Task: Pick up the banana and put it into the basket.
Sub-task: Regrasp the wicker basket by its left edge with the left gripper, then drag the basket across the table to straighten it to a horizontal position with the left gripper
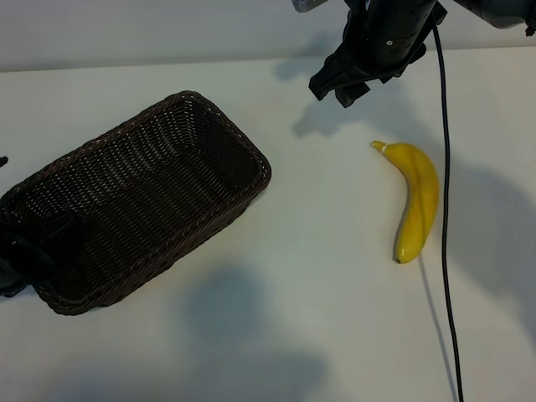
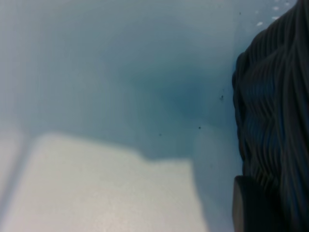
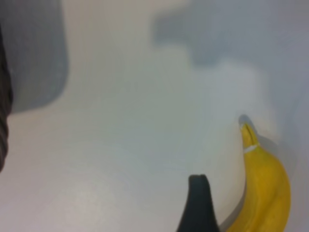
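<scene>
R arm up top, my right gripper (image 1: 339, 84) angled down, jaws apart | L arm low at left edge, barely visible

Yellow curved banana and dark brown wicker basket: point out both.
Yellow curved banana (image 1: 416, 201), exterior view, middle of its body.
Dark brown woven wicker basket (image 1: 219, 119), exterior view, far braided rim.

Banana (image 1: 416, 199): glossy bright yellow, curved, pale stem tip pointing away toward far side; lying flat on white surface (image 1: 335, 276), right of centre; basket (image 1: 126, 134): dark brown wicker, rectangular w/ rounded corners, shallow, upright, set diagonally at left, well apart from banana.
</scene>
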Robot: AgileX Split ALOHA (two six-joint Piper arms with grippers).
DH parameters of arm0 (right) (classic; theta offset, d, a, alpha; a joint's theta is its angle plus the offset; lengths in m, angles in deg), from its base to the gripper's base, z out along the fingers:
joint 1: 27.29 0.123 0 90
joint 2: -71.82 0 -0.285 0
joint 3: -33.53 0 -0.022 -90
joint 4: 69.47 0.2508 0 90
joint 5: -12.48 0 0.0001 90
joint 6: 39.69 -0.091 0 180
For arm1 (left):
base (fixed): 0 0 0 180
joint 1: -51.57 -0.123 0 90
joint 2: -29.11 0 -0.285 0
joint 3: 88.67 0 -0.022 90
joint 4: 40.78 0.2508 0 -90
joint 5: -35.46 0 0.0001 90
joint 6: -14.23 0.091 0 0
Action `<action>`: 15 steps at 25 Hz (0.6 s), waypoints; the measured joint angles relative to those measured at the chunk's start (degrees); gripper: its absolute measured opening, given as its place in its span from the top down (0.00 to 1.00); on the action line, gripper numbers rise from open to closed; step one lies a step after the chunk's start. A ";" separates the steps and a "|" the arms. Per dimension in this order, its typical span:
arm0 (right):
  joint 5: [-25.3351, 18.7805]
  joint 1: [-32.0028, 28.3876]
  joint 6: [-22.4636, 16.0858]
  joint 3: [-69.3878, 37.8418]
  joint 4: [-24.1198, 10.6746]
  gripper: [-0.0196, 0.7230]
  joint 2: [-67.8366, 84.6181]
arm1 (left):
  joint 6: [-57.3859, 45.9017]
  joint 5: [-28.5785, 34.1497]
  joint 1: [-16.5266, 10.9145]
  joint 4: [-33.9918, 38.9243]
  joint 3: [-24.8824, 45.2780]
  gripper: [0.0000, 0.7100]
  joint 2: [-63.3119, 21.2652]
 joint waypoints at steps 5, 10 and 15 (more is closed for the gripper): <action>0.00 0.00 0.00 0.00 0.00 0.22 0.00 | 0.45 -0.38 0.00 -0.04 0.00 0.72 0.00; 0.00 0.00 0.00 0.00 0.00 0.22 0.00 | 2.00 -1.00 0.00 -0.50 0.00 0.72 0.00; 0.00 0.00 0.00 0.00 0.00 0.22 0.00 | 9.64 -1.33 0.00 -6.07 0.00 0.72 0.00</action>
